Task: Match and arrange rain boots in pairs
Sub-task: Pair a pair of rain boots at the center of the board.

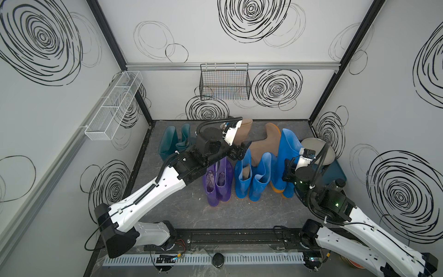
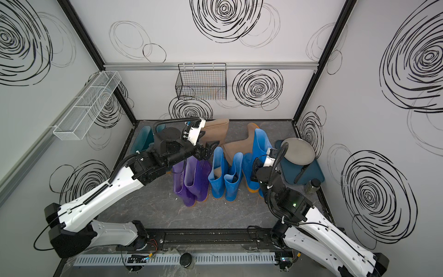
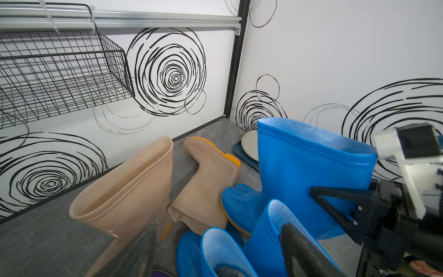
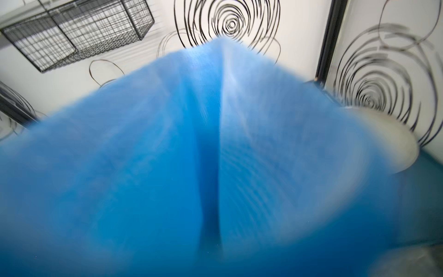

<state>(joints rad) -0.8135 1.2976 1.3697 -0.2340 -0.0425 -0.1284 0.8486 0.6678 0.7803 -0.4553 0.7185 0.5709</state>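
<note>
Hovering my left tool [image 1: 244, 150] above the middle of the desk [image 1: 182, 215], I hold its jaws wide apart with nothing between them. My right tool [image 1: 287, 169] sits against the shaft of a tall blue boot [image 1: 286, 148] at the right, just beside the plate [image 1: 318, 150]. Its wrist view is only a blur of blue, so I cannot tell whether those jaws are parted or clamped on the shaft. That boot's mate I cannot make out clearly behind my arm.

The teal pair [image 1: 171, 141] stands at the back left. The purple pair [image 1: 219, 182] and a blue pair [image 1: 251, 182] stand side by side in the middle. By my reckoning the tan ones are what remains. The standing tan boot [image 3: 124, 191] tilts a little, and the lying tan boot [image 3: 206, 189] rests on its side just beside it.

Next, I judge, my left tool must come down on the lying boot's shaft, stand it up and set it by its mate without knocking the blue pair.
</note>
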